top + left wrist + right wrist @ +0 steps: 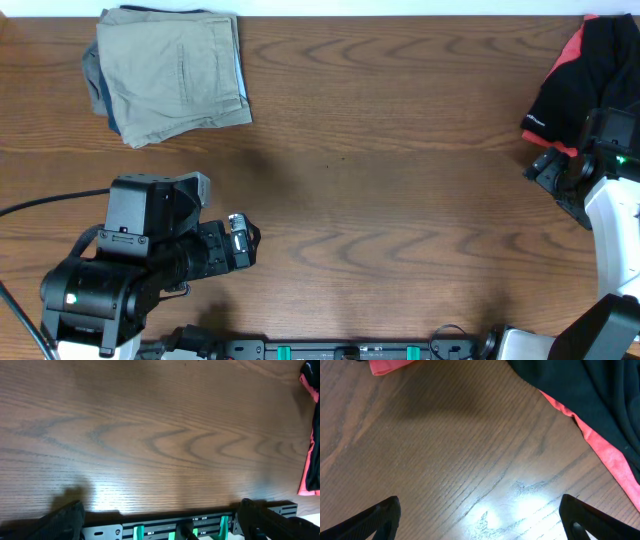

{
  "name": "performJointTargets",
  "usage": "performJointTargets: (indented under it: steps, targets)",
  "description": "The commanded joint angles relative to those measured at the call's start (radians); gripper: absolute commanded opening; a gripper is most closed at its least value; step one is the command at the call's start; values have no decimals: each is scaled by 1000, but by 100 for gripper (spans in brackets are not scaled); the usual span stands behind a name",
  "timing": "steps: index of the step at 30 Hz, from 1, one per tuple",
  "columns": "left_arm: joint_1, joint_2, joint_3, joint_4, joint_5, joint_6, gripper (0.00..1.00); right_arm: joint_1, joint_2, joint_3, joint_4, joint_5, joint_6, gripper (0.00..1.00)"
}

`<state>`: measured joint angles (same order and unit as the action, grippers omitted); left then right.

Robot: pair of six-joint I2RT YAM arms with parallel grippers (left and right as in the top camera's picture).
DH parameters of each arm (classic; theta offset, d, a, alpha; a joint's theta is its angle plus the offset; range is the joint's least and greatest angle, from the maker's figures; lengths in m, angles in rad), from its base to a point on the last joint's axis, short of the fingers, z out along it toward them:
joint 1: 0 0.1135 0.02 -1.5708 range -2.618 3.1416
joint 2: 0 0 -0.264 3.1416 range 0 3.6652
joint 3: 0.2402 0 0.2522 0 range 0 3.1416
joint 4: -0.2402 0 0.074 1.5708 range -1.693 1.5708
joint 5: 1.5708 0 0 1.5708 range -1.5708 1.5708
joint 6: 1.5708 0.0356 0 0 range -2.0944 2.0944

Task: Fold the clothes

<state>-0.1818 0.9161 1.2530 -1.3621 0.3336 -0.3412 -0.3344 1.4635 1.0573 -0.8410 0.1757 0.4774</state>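
The beige khaki clothes (pixel 172 72) lie folded at the far left of the table, on top of a dark blue garment (pixel 98 95). My left gripper (pixel 246 241) is near the front left, far from them; in the left wrist view (pixel 160 522) its fingers are wide apart and empty over bare wood. My right gripper (pixel 546 166) is at the right edge, just below a black and red garment (pixel 578 85). In the right wrist view (pixel 480 520) it is open and empty, with that garment (pixel 590 395) just ahead of it.
The brown wooden table (pixel 400 200) spans the view. A black rail with green clips (pixel 190 525) runs along the front edge. The black and red garment also shows at the right edge of the left wrist view (pixel 312 450).
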Motion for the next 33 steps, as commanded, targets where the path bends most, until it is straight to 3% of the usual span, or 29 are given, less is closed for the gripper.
performJointTargets:
  steps: [1, 5, 9, 15, 23, 27, 33]
  targets:
    - [-5, -2, -2, -3, -14, -2, 98, -6, -11, 8, 0, 7, -11, 99]
    - [-15, -6, -7, 18, -13, 3, 98, -6, -11, 8, 0, 7, -11, 99]
    - [-42, -32, -53, 144, -13, 60, 98, -6, -11, 8, 0, 7, -11, 99]
    - [-51, -145, -299, 539, -13, 177, 98, -6, -11, 8, 0, 7, -11, 99]
    - [-48, -370, -732, 1069, -13, 177, 98, -6, -11, 8, 0, 7, -11, 99]
    - [-3, -500, -876, 1174, -13, 176, 98, -6, -11, 8, 0, 7, -11, 99]
    - [95, -670, -993, 1178, -13, 177, 98, -6, -11, 8, 0, 7, -11, 99]
